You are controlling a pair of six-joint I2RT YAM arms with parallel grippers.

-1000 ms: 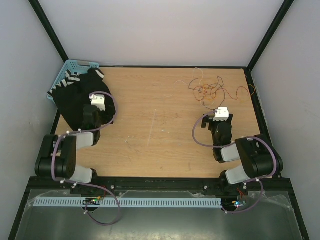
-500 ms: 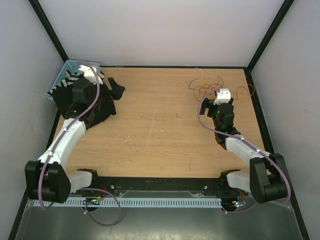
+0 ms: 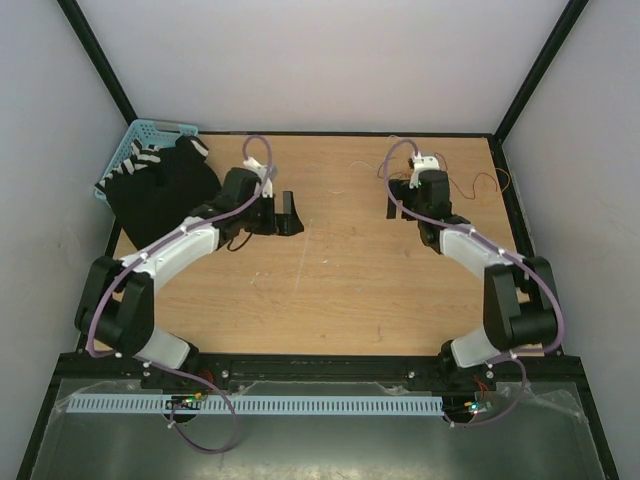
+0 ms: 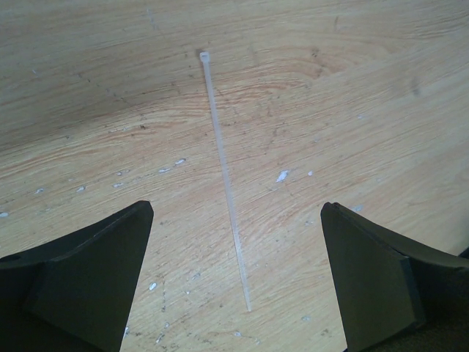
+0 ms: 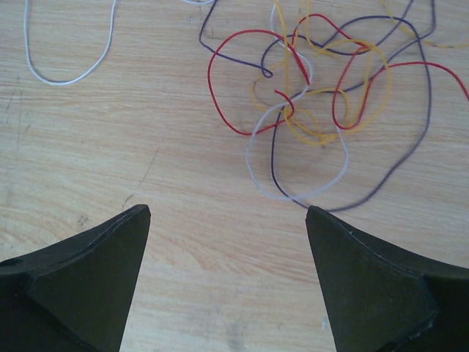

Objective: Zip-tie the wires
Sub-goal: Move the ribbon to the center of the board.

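My left pincer [image 4: 236, 213] is wide apart over the zip tie [image 4: 223, 176]: I'd drop straight & nip mid-strip. My right pincer [image 5: 227, 213], also released, hovers near the wires [image 5: 308, 95].

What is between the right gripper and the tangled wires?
Only bare wooden table, seen in the right wrist view: the open right gripper faces the wires with nothing in the way.

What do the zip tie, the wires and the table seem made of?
Zip tie: probably plastic, whitish and translucent; the grain shows through.
Wires: thin coloured insulation, likely plastic, bending in loose loops.
Table: wood or wood-look laminate, matt, scuffed.
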